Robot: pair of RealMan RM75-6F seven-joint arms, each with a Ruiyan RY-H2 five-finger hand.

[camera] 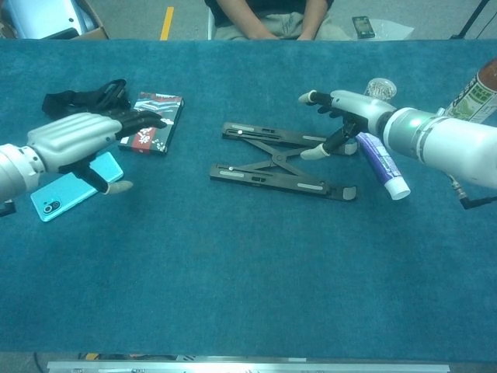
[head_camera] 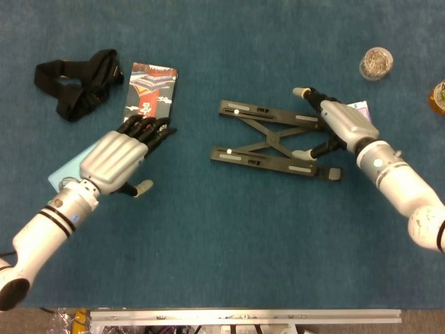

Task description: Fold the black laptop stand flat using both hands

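Both hands are spread and hold nothing. The right hand [head_camera: 338, 124] hovers at the right end of the black laptop stand [head_camera: 272, 140], thumb near its lower bar, though contact is unclear. The left hand [head_camera: 119, 156] hangs palm down above a turquoise phone [camera: 71, 189], beside a patterned booklet [head_camera: 149, 98]. The stand lies at the table's middle.

Stand [head_camera: 274, 137] mid-table; right hand [head_camera: 338, 124] at its right end, left hand [head_camera: 119, 156] left, over phone [camera: 68, 189].

Laptop stand [head_camera: 271, 142] matt black, likely metal; table [head_camera: 222, 250] napped blue cloth; phone [camera: 58, 194] glossy.
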